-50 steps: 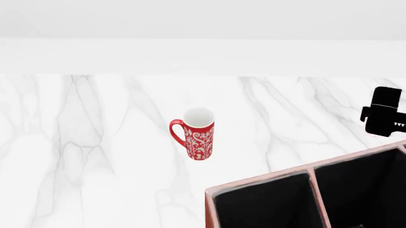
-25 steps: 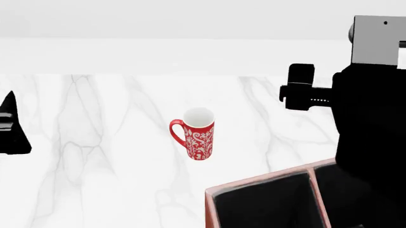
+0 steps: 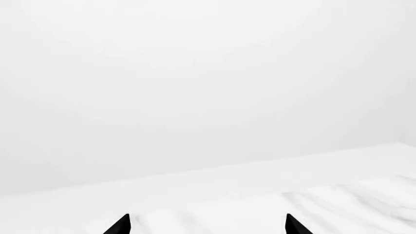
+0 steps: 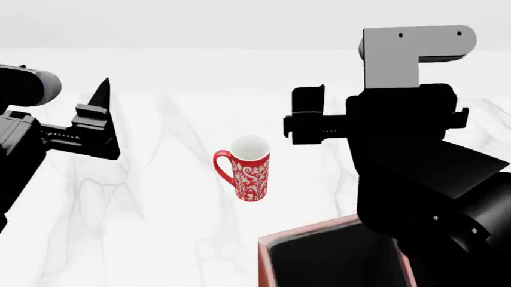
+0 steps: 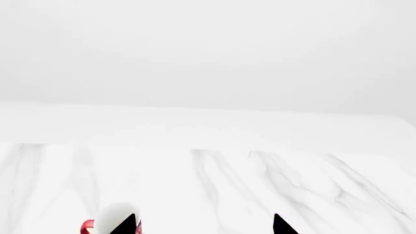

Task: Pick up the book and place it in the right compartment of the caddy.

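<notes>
The book is out of view in every frame. The caddy point(image 4: 302, 234), reddish-brown with a pale rim and black lining, sits at the near right of the head view. Its right part is hidden behind my right arm. My left gripper point(image 4: 97, 122) is raised above the table's left side, open and empty; the left wrist view point(image 3: 206, 225) shows its fingertips wide apart over bare marble. My right gripper point(image 4: 307, 116) is raised beyond the caddy, to the right of the mug, open and empty; the right wrist view point(image 5: 203, 225) shows its fingertips wide apart.
A red-and-white patterned mug point(image 4: 249, 167) stands upright in the middle of the white marble table point(image 4: 160, 227). It also shows beside one fingertip in the right wrist view point(image 5: 108, 220). A white wall runs behind the table.
Both arms have risen into the head view. The right arm has moved left and now covers the caddy's right compartment. The left arm has moved up and inward. The mug has not moved.
</notes>
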Robot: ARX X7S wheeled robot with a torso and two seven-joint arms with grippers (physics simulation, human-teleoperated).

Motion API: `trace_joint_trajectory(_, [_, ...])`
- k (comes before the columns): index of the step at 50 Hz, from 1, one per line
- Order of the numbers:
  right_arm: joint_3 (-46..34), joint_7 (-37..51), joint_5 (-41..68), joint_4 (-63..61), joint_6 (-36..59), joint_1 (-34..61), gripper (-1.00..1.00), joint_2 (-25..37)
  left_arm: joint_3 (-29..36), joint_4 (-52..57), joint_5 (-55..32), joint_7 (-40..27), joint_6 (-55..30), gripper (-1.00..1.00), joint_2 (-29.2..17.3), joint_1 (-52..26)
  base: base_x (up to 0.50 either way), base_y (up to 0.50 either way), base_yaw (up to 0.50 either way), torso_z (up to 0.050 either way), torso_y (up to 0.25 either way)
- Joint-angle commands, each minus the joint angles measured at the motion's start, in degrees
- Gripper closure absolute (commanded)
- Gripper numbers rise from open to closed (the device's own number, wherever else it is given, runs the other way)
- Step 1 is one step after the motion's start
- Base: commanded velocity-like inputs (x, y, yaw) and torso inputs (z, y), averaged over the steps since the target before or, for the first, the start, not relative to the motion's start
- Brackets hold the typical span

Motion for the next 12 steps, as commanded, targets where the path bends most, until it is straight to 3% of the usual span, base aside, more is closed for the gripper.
trace_joint_trajectory(1, [-1.15, 0.21, -0.06, -1.68, -0.02, -0.10, -1.00, -2.04, 3.50, -2.55, 1.23, 1.41, 0.65, -1.00, 1.85, -3.29, 0.00, 0.00, 0.00, 0.000, 0.000])
trace_joint_trajectory(12, [-1.64, -0.47, -0.44, -0.88, -0.45, -0.24, -1.00, -2.70, 4.05, -3.87, 1.80, 2.02, 1.82, -1.00, 1.87, -3.10, 0.00, 0.00, 0.00, 0.000, 0.000])
